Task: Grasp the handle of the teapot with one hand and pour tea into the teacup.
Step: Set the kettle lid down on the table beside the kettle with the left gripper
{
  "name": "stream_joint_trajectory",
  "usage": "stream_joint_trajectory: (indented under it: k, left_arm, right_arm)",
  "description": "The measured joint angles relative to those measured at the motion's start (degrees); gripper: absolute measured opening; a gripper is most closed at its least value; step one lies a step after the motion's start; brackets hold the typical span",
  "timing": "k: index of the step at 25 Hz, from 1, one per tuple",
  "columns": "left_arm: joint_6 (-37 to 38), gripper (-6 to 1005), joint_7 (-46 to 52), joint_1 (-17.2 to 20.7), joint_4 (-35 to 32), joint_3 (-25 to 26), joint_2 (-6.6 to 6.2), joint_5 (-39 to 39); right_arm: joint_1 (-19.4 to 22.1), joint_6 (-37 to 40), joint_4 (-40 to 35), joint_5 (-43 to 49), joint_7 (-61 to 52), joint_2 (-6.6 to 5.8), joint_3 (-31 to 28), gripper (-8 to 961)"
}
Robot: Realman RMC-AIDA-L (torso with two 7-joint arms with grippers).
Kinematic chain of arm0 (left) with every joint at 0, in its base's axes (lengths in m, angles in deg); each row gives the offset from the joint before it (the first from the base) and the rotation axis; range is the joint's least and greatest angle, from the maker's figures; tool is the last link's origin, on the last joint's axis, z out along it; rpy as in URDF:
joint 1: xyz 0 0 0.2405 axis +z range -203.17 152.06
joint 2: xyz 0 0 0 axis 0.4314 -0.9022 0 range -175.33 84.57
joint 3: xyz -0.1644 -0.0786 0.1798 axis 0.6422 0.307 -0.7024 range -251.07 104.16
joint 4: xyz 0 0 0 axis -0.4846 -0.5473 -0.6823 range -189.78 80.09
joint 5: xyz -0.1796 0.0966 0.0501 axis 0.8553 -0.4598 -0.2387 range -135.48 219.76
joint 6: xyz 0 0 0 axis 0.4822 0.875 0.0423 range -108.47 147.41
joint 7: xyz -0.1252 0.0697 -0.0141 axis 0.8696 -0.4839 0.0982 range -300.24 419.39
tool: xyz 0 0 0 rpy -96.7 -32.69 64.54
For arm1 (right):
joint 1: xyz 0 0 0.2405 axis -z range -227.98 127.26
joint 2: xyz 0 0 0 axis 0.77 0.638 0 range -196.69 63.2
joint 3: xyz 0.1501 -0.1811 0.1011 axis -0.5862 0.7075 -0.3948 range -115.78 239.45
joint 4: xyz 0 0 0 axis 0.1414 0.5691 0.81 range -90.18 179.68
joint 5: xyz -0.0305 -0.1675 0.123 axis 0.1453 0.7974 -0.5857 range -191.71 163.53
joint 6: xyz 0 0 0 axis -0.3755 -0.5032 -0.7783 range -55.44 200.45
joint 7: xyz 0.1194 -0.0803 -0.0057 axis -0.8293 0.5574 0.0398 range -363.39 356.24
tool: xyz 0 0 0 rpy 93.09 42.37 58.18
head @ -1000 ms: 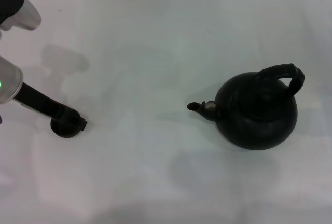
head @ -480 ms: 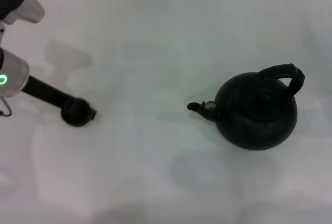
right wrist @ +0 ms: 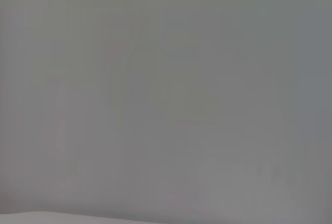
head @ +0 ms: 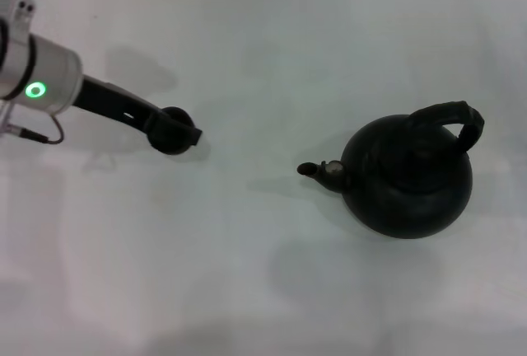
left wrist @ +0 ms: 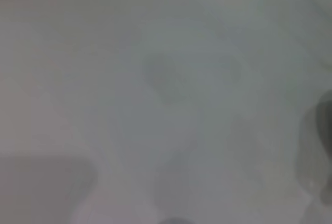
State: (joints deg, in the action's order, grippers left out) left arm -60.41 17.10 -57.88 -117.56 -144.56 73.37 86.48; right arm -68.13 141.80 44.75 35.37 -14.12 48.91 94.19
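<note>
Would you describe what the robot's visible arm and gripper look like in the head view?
The left arm has a silver cylindrical wrist section with a glowing green ring light, a thin dark cable looping beneath it, and long black gripper fingers holding the round black teacup. The right arm is out of view.

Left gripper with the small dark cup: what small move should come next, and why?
Probably bring the small round dark teacup closer to the short silvery-tipped spout of the large round matte black teapot. The left gripper holds the teacup well to the spout's left, with bare white table between them.
</note>
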Motion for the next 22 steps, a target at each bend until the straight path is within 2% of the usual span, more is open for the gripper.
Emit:
stream_joint_trajectory:
  k: [4,13,22]
  left_arm:
    - [-0.4,711,-0.3,-4.1,4.6,-0.8,0.00,-0.2]
    - [2.3,716,1.2,-9.0,8.1,-10.0,0.16,0.3]
    - [4.7,721,3.1,-16.0,16.5,-11.8,0.21,-0.1]
  right_arm:
    - [0.0,0.1,0.0,0.1,0.0,0.00,0.1,868]
    - [0.0,0.2,0.1,0.4,0.0,0.04,0.2,868]
    - [-0.1,0.8,0.8,0.5,0.1,0.09,0.3,868]
